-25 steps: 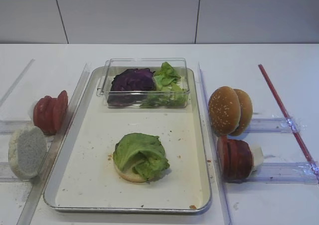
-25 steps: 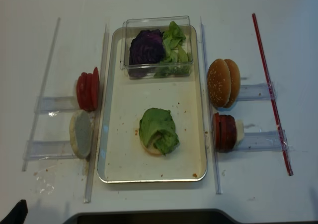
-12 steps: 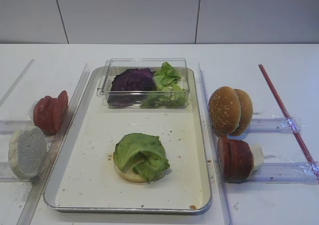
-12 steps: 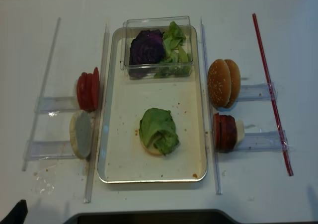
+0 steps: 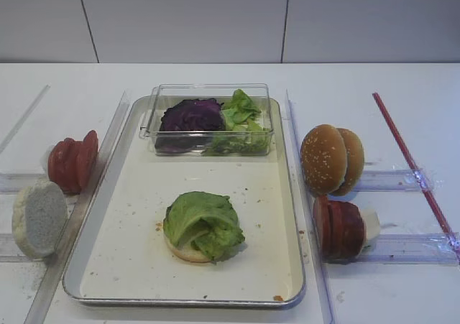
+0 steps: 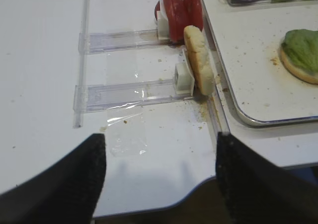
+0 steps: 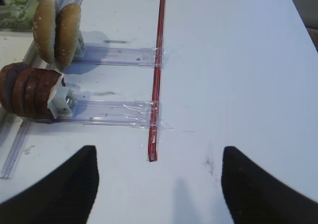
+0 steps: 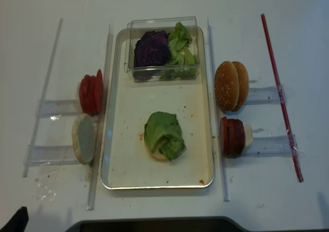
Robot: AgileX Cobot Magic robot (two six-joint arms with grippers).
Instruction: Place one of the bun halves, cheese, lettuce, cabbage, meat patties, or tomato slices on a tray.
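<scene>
No displacement is observed between the earlier frames and now. The lettuce [image 5: 203, 223] on the bun half [image 5: 188, 251] in the tray [image 5: 286, 195] is found in an identical position and shape.

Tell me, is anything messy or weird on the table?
A bit messy. Brown crumbs dot the tray, with an orange smear beside the bun half under the lettuce. More crumbs lie on the table around the pale bun half standing by the tray's left rim. Nothing looks tipped or broken.
</scene>
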